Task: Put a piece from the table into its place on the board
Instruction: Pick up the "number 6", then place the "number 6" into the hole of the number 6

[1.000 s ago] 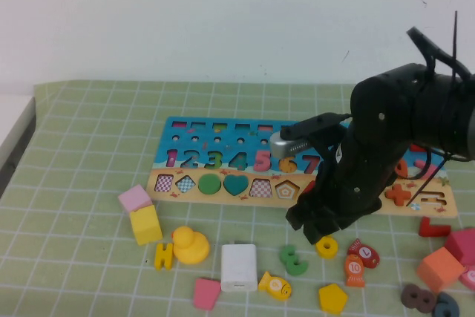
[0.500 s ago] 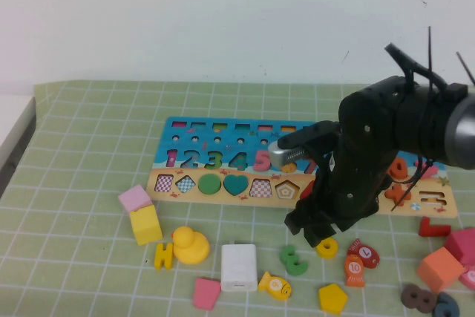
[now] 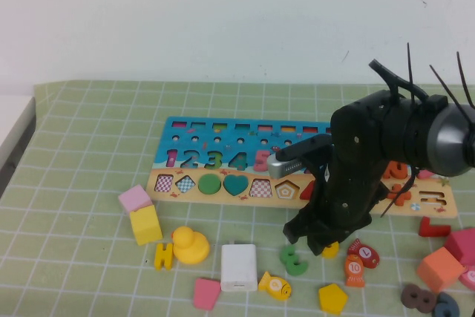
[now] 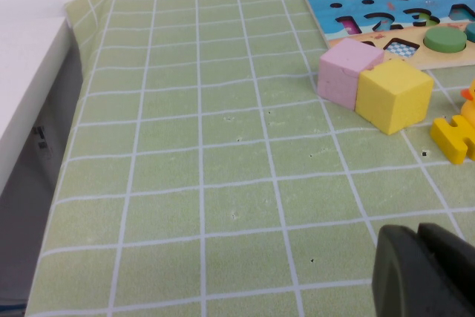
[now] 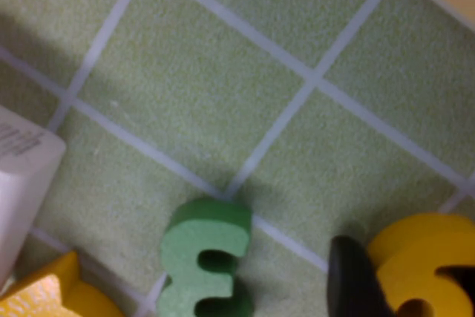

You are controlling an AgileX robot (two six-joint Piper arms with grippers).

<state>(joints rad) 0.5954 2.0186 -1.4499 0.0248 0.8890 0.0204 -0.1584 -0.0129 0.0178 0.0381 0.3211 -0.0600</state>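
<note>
Gridded green table (image 3: 89, 257); right end effector (image 3: 320, 243) low over flat yellow piece (image 5: 415, 265); left end effector (image 4: 427, 272) parked; both grips empty.

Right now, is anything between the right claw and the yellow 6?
Nothing visible. The right claw is low over the table at the yellow 6, one fingertip already beside it. The green numeral lies apart. The left claw is parked far off.
</note>
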